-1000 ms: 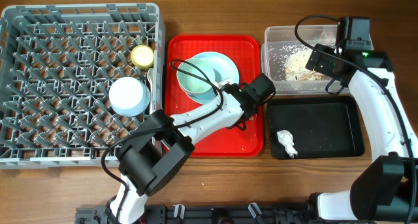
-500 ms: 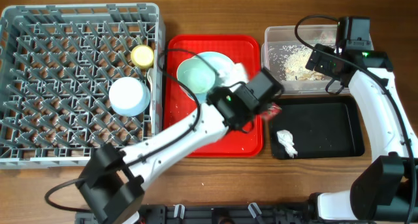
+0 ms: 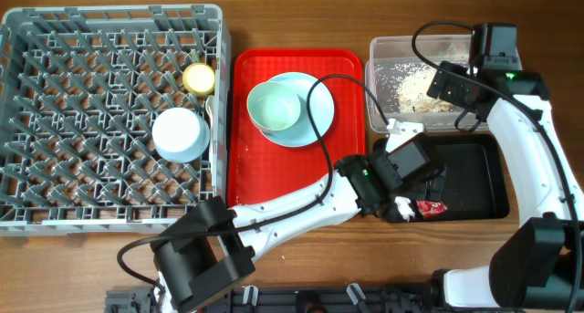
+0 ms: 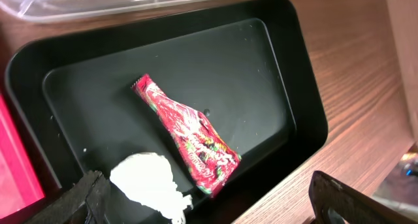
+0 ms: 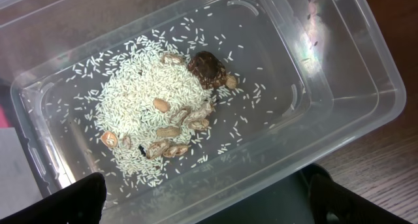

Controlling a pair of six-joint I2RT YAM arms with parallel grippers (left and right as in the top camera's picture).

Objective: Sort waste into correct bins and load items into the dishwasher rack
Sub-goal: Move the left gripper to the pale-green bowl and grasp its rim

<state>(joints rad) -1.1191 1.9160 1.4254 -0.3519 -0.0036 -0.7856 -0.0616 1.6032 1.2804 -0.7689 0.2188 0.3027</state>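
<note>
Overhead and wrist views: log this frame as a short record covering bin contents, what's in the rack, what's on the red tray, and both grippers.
black tray: red wrapper and crumpled tissue lie inside
clear tub: rice with brown bits
rack: yellow cup, racked bowl
red serving tray: blue plate with second bowl on it
left gripper: open, over the black tray, holding nothing
right gripper: open, over the clear tub, holding nothing
</note>
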